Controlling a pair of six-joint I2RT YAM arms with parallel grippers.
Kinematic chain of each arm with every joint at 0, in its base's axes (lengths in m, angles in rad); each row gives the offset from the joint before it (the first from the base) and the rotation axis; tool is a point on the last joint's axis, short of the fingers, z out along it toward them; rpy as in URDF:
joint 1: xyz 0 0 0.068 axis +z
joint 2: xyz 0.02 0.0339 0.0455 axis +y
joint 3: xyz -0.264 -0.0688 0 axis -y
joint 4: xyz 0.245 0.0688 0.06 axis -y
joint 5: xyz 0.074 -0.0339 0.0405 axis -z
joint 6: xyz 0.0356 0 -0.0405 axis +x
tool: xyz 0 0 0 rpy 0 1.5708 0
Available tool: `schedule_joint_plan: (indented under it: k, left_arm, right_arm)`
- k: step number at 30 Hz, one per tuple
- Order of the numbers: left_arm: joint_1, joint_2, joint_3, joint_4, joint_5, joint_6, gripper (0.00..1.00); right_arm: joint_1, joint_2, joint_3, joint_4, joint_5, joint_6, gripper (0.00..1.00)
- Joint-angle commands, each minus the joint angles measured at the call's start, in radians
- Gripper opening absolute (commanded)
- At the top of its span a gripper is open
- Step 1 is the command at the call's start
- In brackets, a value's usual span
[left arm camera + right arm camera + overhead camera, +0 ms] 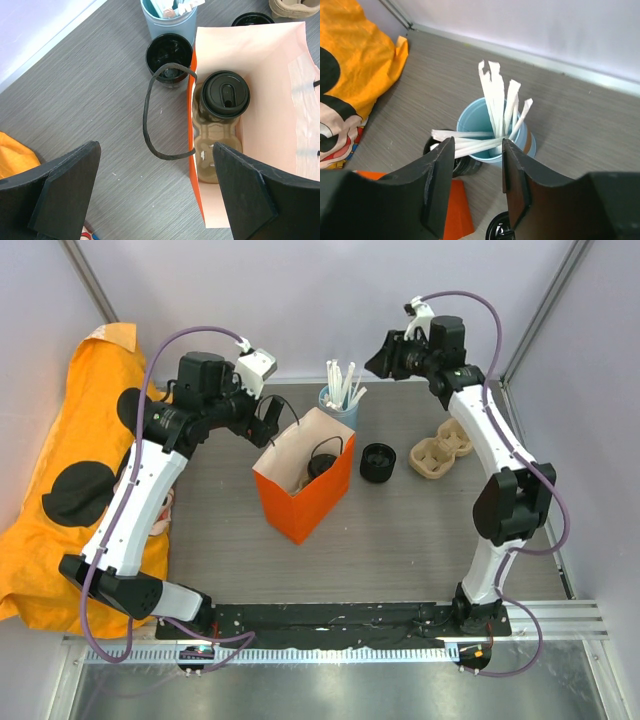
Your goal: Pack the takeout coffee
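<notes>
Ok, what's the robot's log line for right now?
left gripper open above orange bag edge | lidded cup in carrier inside bag | right gripper open above straws in blue cup

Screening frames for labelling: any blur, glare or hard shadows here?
Top external: even light, soft shadows, mild glare on the metal rail. Left wrist: coffee cup sharp, left hand slightly soft. Right wrist: straws sharp, right hand slightly soft.

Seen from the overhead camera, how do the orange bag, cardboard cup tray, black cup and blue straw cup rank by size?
1. orange bag
2. cardboard cup tray
3. black cup and blue straw cup: too alike to rank
</notes>
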Motion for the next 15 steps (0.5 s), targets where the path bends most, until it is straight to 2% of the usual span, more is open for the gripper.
schedule_joint_plan:
  k: [1, 9, 15]
  left_arm:
    - [0.007, -0.011, 0.036, 0.005, 0.022, -0.012, 1.00]
    - [0.005, -0.003, 0.035, 0.005, 0.017, -0.010, 1.00]
    - [0.005, 0.003, 0.030, 0.005, 0.017, -0.010, 1.00]
  right_arm:
    - [0.003, 0.070, -0.019, 0.052, 0.013, 0.010, 0.49]
    - [0.003, 0.177, -0.010, 0.073, -0.009, 0.047, 0.49]
    - [0.012, 0.199, -0.027, 0.087, -0.019, 0.052, 0.45]
